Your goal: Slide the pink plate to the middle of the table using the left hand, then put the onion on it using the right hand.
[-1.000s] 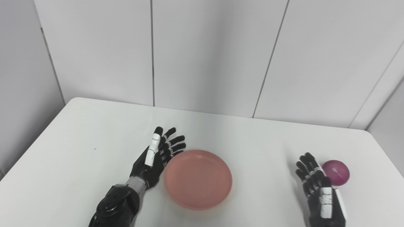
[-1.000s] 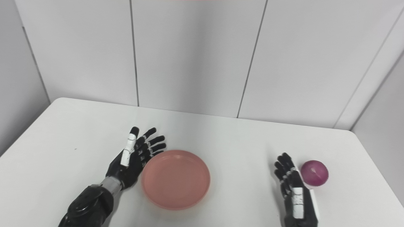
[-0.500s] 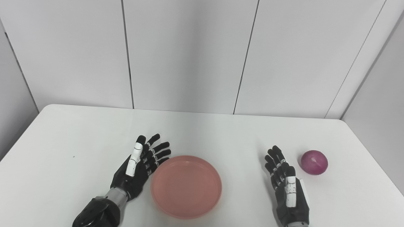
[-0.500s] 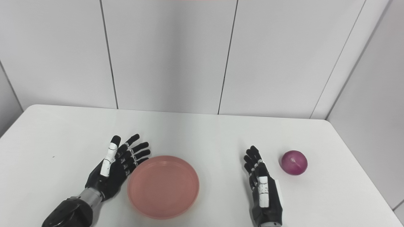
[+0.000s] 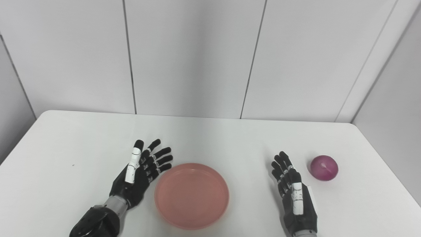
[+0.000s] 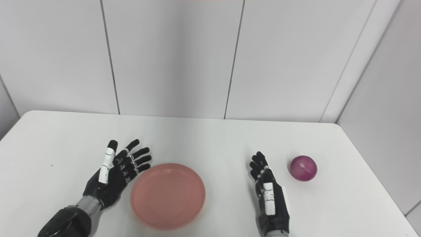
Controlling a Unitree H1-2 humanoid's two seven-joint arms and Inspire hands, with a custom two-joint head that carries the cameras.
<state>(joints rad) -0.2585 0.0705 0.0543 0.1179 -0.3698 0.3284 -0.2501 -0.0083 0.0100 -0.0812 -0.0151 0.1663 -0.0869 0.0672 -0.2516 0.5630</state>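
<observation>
We look down on a white rounded-corner tabletop (image 5: 230, 138) backed by pale grey wall panels (image 5: 194, 56), with wide bare surface along its far edge and at the left. A round, shallow pink plastic plate (image 5: 192, 195) sits near the front edge, about mid-width, empty. Our left hand (image 5: 139, 174), black with white thumb segments, is just beside the plate's left rim, palm turned toward it, fingers spread apart and angled up and to the right; we cannot tell whether the fingertips touch the rim. Our right hand (image 5: 294, 196) is held upright just above the table to the right of the plate, fingers extended and apart, holding nothing. A round purple-red onion (image 5: 324, 168) sits on the tabletop just right of that hand's fingertips, with a clear gap between them, and open surface between it and the right edge.
</observation>
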